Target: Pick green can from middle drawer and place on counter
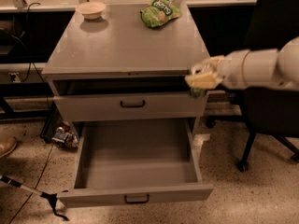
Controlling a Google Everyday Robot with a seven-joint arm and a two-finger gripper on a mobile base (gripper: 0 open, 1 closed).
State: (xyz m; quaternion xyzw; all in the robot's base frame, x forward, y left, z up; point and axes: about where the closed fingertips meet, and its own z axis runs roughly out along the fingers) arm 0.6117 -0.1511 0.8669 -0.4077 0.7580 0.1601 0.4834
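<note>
My gripper [202,78] is at the right front corner of the cabinet, level with the edge of the counter [121,45]. It is shut on the green can [197,93]; the can's dark-green lower part shows under the fingers [203,81]. The can is just in front of the counter, not over it. The middle drawer [135,160] is pulled far out below and holds nothing that I can see.
A light-green snack bag [159,14] and a small bowl [91,9] sit at the back of the counter. The drawer above [131,107] is slightly ajar. A black office chair [271,120] stands behind my arm on the right. Clutter [63,136] lies on the floor at left.
</note>
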